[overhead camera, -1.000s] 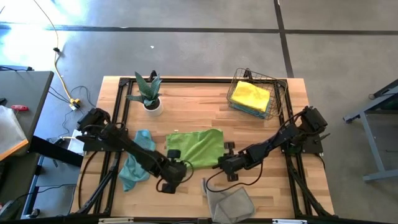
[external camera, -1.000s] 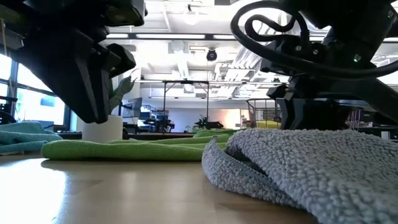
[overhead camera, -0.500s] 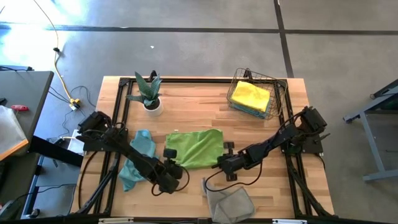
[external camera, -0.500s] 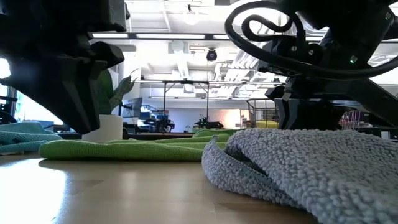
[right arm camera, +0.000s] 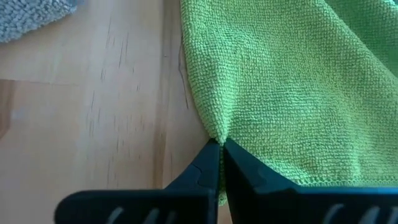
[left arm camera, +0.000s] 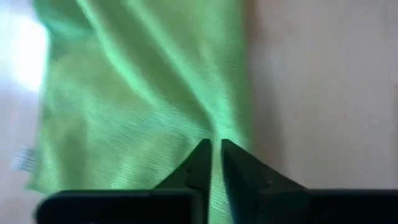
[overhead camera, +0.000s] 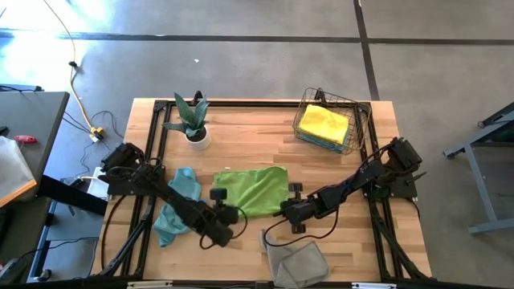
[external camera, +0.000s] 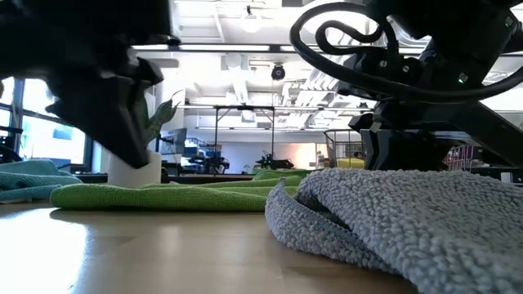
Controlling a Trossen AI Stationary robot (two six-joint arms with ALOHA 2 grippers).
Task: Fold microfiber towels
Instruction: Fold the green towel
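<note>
Two dark arms reach low over the wooden table toward its middle, each stretched out from its own side with the wrist bent down to the lime green towel lying spread there. The left gripper hovers above the towel's near left corner, its fingers nearly shut over a raised crease of cloth. The right gripper is clamped on the near right edge, the fabric bunching into the closed tips. A teal-blue towel lies crumpled beside the left arm, a grey towel at the front edge, and a yellow towel sits in the wire basket.
</note>
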